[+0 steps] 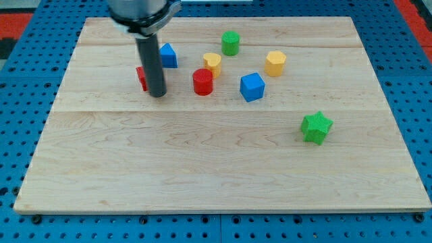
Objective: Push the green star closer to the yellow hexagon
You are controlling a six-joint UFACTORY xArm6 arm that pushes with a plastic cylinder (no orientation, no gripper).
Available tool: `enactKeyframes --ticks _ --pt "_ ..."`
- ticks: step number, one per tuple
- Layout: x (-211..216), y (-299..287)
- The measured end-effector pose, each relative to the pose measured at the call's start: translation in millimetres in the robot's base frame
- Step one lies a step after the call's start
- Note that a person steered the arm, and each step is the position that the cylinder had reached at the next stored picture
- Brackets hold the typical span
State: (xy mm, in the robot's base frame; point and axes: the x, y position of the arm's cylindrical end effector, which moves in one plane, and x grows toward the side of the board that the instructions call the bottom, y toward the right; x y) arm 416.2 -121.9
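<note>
The green star [316,127] lies on the wooden board at the view's right, alone. The yellow hexagon [275,63] sits up and to the left of it, near the top of the board. My tip [157,94] stands at the view's upper left, far to the left of both. It is right beside a red block [142,77], which the rod partly hides.
A blue cube [252,86] lies between the star and the hexagon, a little left. A red cylinder [202,82], a yellow block [212,63], a green block [231,42] and a blue block [167,55] cluster at top centre. The board [202,175] rests on blue pegboard.
</note>
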Motion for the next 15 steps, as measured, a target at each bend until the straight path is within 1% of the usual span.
enactKeyframes --ticks 1,2,3,4,5,6,7,8,9,10,11,12,13,14,15 --pt "-19 -32" --pt "-37 -16" --pt "-37 25" --pt "7 34" --pt "107 104" --pt "179 213" --pt "130 271" --pt "73 308" --pt "3 297" --pt "17 310" --pt "65 317" --pt "12 282" --pt "-41 282" --pt "-48 282" --pt "-15 310"
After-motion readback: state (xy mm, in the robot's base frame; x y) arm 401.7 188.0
